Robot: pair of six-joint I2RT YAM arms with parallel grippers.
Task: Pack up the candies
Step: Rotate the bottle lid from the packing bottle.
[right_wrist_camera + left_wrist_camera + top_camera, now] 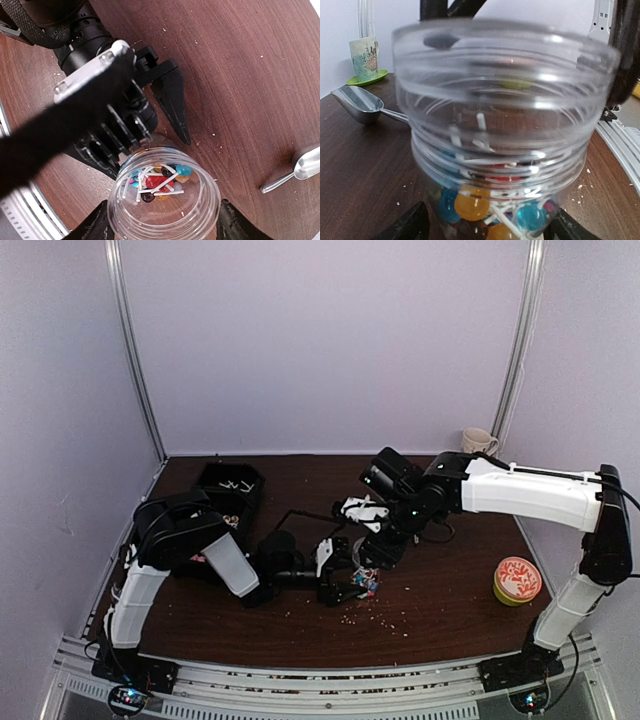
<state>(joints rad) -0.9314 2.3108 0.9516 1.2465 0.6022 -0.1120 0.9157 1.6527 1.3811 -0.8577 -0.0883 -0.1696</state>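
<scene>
A clear plastic jar (364, 580) with a threaded neck stands on the brown table (450, 610), holding several candies (165, 182) on white sticks: red, blue, orange and dark. They also show low in the jar in the left wrist view (470, 205). My left gripper (487, 226) is open around the jar's lower body (495, 125), one finger (170, 100) at its side. My right gripper (162, 222) comes from above, with its jaws closed against both sides of the jar's rim (200, 220). In the top view the left gripper (345, 585) sits beside the jar and the right gripper (368, 558) above it.
A metal scoop (360, 102) lies on the table beyond the jar, also in the right wrist view (305, 165). A black bin (232, 490) stands back left, a mug (480, 440) back right, and a round green tub with a pink patterned top (517, 580) at right. Pale crumbs (380, 618) dot the near table.
</scene>
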